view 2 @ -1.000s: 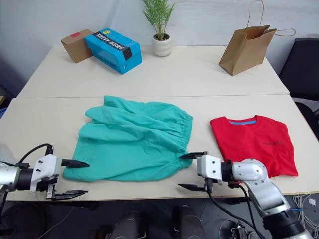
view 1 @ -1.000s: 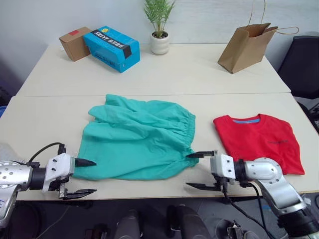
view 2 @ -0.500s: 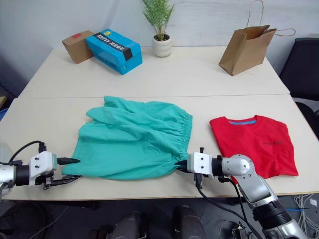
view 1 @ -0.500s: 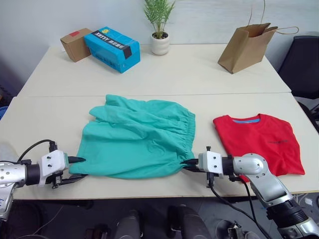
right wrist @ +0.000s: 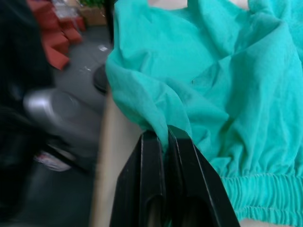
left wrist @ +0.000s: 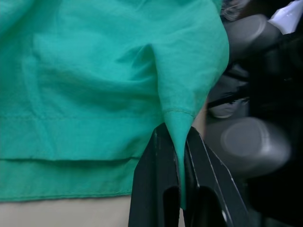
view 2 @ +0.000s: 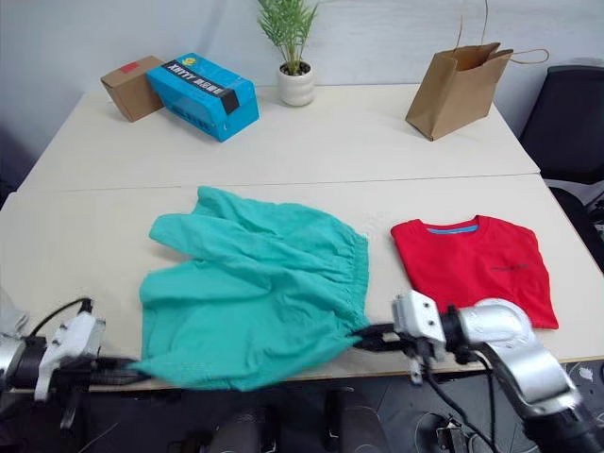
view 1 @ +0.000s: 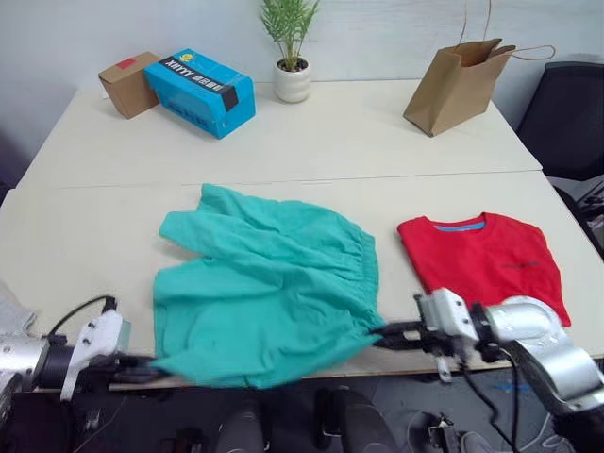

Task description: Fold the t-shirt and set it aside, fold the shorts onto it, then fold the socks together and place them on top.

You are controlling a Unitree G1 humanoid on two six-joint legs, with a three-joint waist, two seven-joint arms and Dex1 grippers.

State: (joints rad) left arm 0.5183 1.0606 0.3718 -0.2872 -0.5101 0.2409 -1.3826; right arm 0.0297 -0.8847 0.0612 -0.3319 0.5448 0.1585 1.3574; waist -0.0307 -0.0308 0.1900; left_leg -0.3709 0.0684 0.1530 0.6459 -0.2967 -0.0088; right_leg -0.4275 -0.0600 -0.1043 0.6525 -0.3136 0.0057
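Head view: teal shorts [view 1: 274, 283] lay spread on the near table [view 1: 85, 226], near hem pulled to the front edge. Left gripper [view 1: 149, 368] was pinched on the near-left hem corner, right gripper [view 1: 377, 336] pinched on the near-right corner by the waistband. Folded red t-shirt [view 1: 481, 260] sat flat to the right of the shorts, apart from them. Blue box [view 1: 200, 87], cardboard box [view 1: 125, 83], potted plant [view 1: 291, 47] and paper bag [view 1: 461, 83] stood on the far table.

Left wrist view: fingers [left wrist: 158, 184] were clamped tight on a peaked fold of teal fabric.

Right wrist view: fingers [right wrist: 149, 184] were closed on a bunched teal edge, gathered waistband close by.
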